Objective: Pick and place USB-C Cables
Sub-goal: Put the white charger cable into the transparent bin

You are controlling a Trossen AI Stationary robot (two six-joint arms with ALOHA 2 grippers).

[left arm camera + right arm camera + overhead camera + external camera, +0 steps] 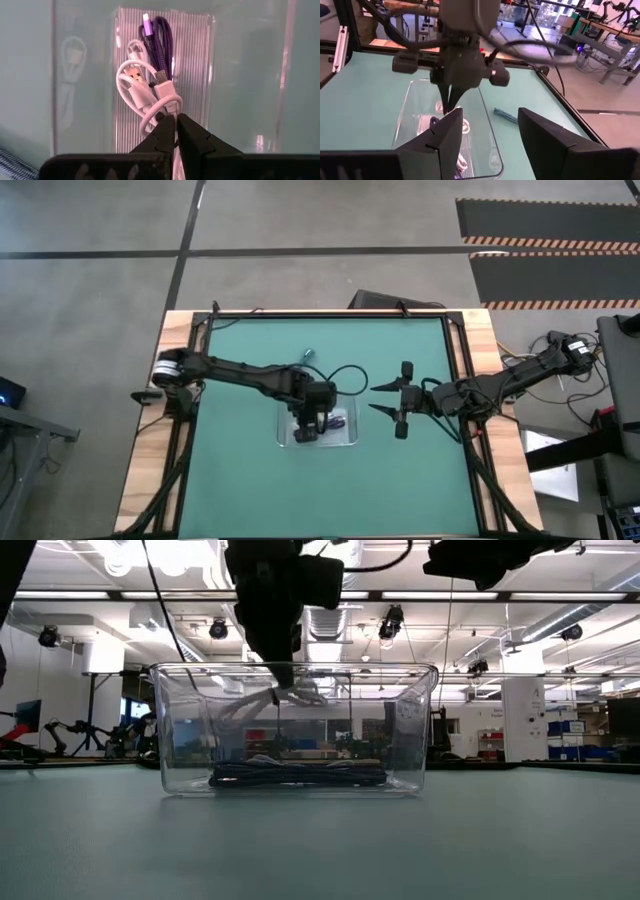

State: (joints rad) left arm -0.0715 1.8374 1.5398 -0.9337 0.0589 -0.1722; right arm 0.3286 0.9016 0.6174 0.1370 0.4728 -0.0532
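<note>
A clear tray [282, 442] stands mid-table. A dark purple cable bundle [161, 35] lies on its ribbed floor and also shows in the low view [300, 776]. My left gripper [172, 117] is over the tray, also in the high view [308, 425], shut on a white cable bundle [137, 82]. A teal cable [308, 355] lies on the mat beyond the tray's far side and also shows in the right wrist view [506, 116]. My right gripper [383, 400] hovers open and empty to the right of the tray. My left gripper pinches a loop of the white cable bundle [161, 107] between its two fingertips, from above, pointing down. The bundle hangs below the fingers inside the tray's walls [292, 697], clear of the floor and above the dark purple cable.
The green mat [230, 480] has a black frame along its edges [330, 313]. Black arm wires loop above the mat behind the tray [345, 372]. Open mat lies near and left of the tray. The room beyond holds benches and equipment.
</note>
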